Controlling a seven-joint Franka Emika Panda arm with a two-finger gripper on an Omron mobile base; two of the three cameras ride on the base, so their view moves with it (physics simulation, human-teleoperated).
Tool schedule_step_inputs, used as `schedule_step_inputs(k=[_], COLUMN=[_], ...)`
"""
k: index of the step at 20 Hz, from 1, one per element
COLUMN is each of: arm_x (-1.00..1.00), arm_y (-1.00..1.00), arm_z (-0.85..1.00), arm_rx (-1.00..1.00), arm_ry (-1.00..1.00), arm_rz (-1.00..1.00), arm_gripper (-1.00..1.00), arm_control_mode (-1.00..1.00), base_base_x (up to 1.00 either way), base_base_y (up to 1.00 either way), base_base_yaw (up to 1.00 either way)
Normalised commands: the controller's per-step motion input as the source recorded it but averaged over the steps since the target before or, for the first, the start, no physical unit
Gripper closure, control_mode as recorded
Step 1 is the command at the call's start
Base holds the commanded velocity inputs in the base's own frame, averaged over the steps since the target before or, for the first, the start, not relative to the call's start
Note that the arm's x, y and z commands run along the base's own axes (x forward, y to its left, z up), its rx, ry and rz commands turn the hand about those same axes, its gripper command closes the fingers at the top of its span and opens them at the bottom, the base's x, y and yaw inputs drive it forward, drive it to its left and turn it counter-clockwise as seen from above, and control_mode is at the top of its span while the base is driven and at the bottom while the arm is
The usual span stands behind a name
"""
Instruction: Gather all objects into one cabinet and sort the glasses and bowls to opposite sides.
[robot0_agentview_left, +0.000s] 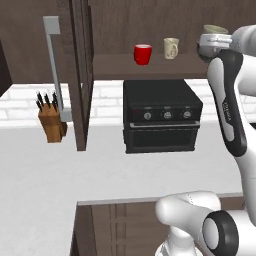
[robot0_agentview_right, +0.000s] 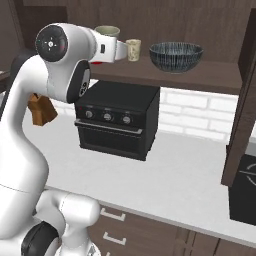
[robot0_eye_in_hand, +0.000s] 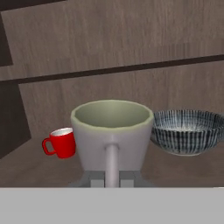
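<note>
— Gripper (robot0_eye_in_hand: 112, 177) state, what was it?

— Closed on the handle of the grey-green mug (robot0_eye_in_hand: 112, 133), which it held upright in front of the open cabinet (robot0_agentview_left: 82, 75). In the hand view the handle ran straight down between the two fingertips.

— Where were the other pieces?

— The red mug (robot0_agentview_left: 142, 54) and the beige cup (robot0_agentview_left: 171, 48) stood on the cabinet shelf (robot0_agentview_left: 115, 67), a little apart, red to the left. The striped bowl (robot0_agentview_right: 176, 56) sat further right on the same shelf. From the hand view the held mug sat between the red mug and the bowl, hiding the beige cup.

— And below the shelf?

— A black toaster oven (robot0_agentview_left: 161, 116) stood on the white counter (robot0_agentview_left: 60, 165), with a knife block (robot0_agentview_left: 51, 120) off to its left by the cabinet door's grey bar handle (robot0_agentview_left: 54, 65).
</note>
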Motion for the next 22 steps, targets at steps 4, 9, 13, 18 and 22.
schedule_step_inputs(k=[4,9,13,18,22], arm_x=[0.02,0.00,0.00,0.03,0.26], arm_y=[0.00,0.10,0.00,0.13,0.17], arm_z=[-0.04,-0.45,-0.07,0.01,0.02], arm_rx=[0.00,-0.04,0.00,0.00,-0.02], arm_ry=[-0.01,-0.17,-0.04,0.04,0.22], arm_rz=[0.06,0.12,0.02,0.00,-0.01], arm_gripper=[1.00,1.00,1.00,1.00,1.00], arm_control_mode=[-1.00,-1.00,-1.00,-1.00,-1.00], base_base_x=[0.00,0.00,0.00,0.00,0.00], base_base_y=[0.00,0.00,0.00,0.00,0.00], base_base_yaw=[0.00,0.00,0.00,0.00,0.00])
